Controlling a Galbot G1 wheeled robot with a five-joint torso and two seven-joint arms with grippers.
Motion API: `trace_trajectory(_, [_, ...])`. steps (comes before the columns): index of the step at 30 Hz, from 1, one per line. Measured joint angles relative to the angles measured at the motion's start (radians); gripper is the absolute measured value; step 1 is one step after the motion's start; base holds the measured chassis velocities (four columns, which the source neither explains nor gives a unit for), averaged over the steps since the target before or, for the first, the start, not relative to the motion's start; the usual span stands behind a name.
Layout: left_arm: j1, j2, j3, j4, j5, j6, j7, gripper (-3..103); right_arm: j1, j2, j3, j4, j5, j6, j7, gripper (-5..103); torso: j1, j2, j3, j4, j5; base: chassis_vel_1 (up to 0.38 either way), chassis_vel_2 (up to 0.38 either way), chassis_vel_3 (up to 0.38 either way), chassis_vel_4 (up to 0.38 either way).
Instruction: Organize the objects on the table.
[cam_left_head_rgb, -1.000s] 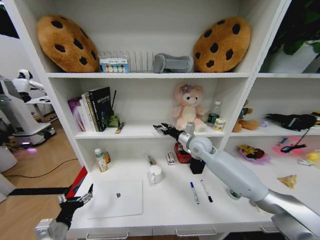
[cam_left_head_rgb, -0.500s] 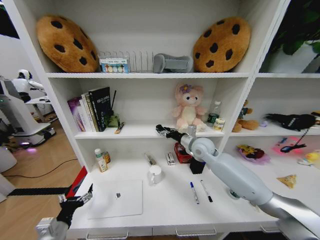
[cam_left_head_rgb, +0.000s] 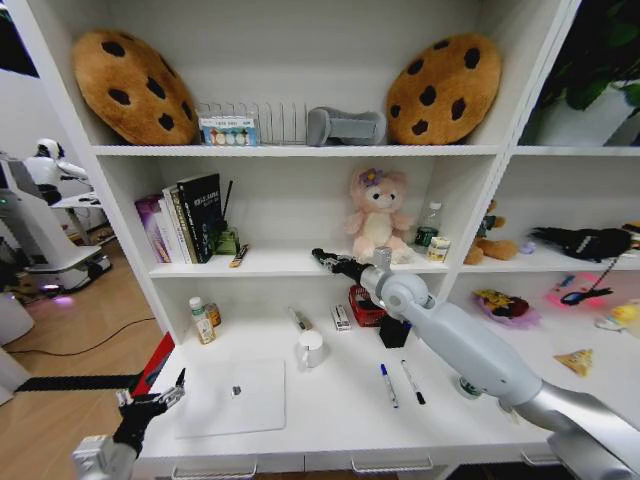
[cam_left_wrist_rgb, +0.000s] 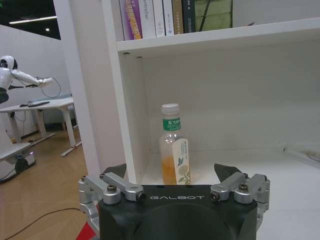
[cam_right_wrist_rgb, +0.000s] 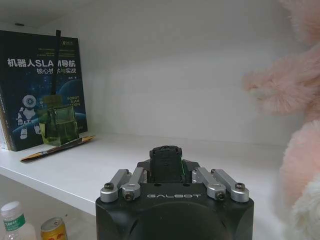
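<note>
My right gripper (cam_left_head_rgb: 320, 257) reaches up to the front edge of the middle shelf (cam_left_head_rgb: 280, 263), left of the pink plush bear (cam_left_head_rgb: 377, 215). In the right wrist view its fingers (cam_right_wrist_rgb: 166, 157) are part open, with a black piece with a thin green line between them. A silver laptop (cam_left_head_rgb: 235, 395) lies shut on the white table (cam_left_head_rgb: 340, 420). Two marker pens (cam_left_head_rgb: 388, 384) (cam_left_head_rgb: 412, 381) lie to its right. A green-lidded jar (cam_left_head_rgb: 467, 386) peeks out from behind my right arm. My left gripper (cam_left_head_rgb: 150, 402) hangs open off the table's left end, holding nothing (cam_left_wrist_rgb: 172, 172).
A juice bottle (cam_left_head_rgb: 203, 322) (cam_left_wrist_rgb: 173, 150) and a can stand at the table's back left. A white mug (cam_left_head_rgb: 311, 349) and a red-black box (cam_left_head_rgb: 365, 305) sit mid-table. Books (cam_left_head_rgb: 190, 218) and a green glass bottle (cam_right_wrist_rgb: 57, 122) occupy the middle shelf's left part.
My right arm's elbow has shifted slightly while its gripper stays at the shelf edge. The left arm has not moved.
</note>
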Motion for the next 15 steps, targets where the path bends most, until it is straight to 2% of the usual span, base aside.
trace_trajectory(2, [0.0,0.0,0.0,0.0,0.0,0.0,0.0,99,0.001,0.002,0.0,-0.005,-0.018,0.01,-0.001,33,0.0,0.0,0.0,-0.0001,0.0,0.0,0.0,0.0,0.0])
trace_trajectory(4, [0.0,-0.001,0.0,0.001,0.001,0.0,0.0,99,0.015,0.009,-0.006,-0.042,-0.13,0.055,-0.026,33,0.0,0.0,0.0,-0.0001,0.0001,0.0,0.0,0.0,0.0])
trace_trajectory(5, [0.0,-0.001,0.0,0.001,0.001,0.0,0.0,99,0.015,0.009,-0.006,-0.042,-0.13,0.055,-0.026,33,0.0,0.0,0.0,-0.0001,0.0001,0.0,0.0,0.0,0.0])
trace_trajectory(6, [0.0,-0.001,0.001,0.001,0.002,0.0,0.001,99,0.027,0.011,-0.009,-0.061,-0.191,0.072,-0.048,33,0.0,0.0,0.0,-0.0001,0.0002,0.0,0.0,0.0,0.0])
trace_trajectory(7, [0.0,-0.002,0.001,0.001,0.003,0.0,0.001,99,0.052,0.012,-0.016,-0.095,-0.307,0.105,-0.091,33,0.0,0.0,0.0,0.0,0.0,0.0,0.0,0.0,0.0])
trace_trajectory(8, [0.0,-0.002,0.001,0.001,0.003,0.0,0.001,99,0.052,0.012,-0.016,-0.095,-0.307,0.105,-0.091,33,0.0,0.0,0.0,0.0,0.0,0.0,0.0,0.0,0.0])
trace_trajectory(9, [0.0,-0.003,0.001,0.001,0.003,0.0,0.001,99,0.068,0.011,-0.021,-0.116,-0.381,0.127,-0.117,33,0.0,0.0,0.0,0.0,0.0,0.0,0.0,0.0,0.0])
trace_trajectory(11, [0.0,-0.006,0.003,0.003,0.004,-0.001,0.001,99,0.119,0.008,-0.034,-0.177,-0.602,0.21,-0.206,33,0.0,0.0,0.0,0.0,0.0,0.0,0.0,0.0,0.0])
trace_trajectory(12, [0.0,-0.006,0.003,0.003,0.004,-0.001,0.001,99,0.119,0.008,-0.034,-0.177,-0.602,0.21,-0.206,33,0.0,0.0,0.0,0.0,0.0,0.0,0.0,0.0,0.0])
trace_trajectory(13, [-0.001,-0.007,0.005,0.005,0.005,-0.001,0.002,99,0.147,0.004,-0.049,-0.203,-0.703,0.255,-0.259,33,0.0,0.0,0.0,-0.0002,0.0,0.0,0.0,0.0,0.0])
trace_trajectory(14, [-0.001,-0.007,0.005,0.005,0.005,-0.001,0.002,99,0.147,0.004,-0.049,-0.203,-0.703,0.255,-0.259,33,0.0,0.0,0.0,-0.0002,0.0,0.0,0.0,0.0,0.0])
trace_trajectory(15, [-0.002,-0.008,0.006,0.005,0.005,-0.001,0.002,99,0.16,0.001,-0.059,-0.21,-0.745,0.276,-0.281,33,0.0,0.0,0.0,-0.0001,0.0,0.0,0.0,0.0,0.0])
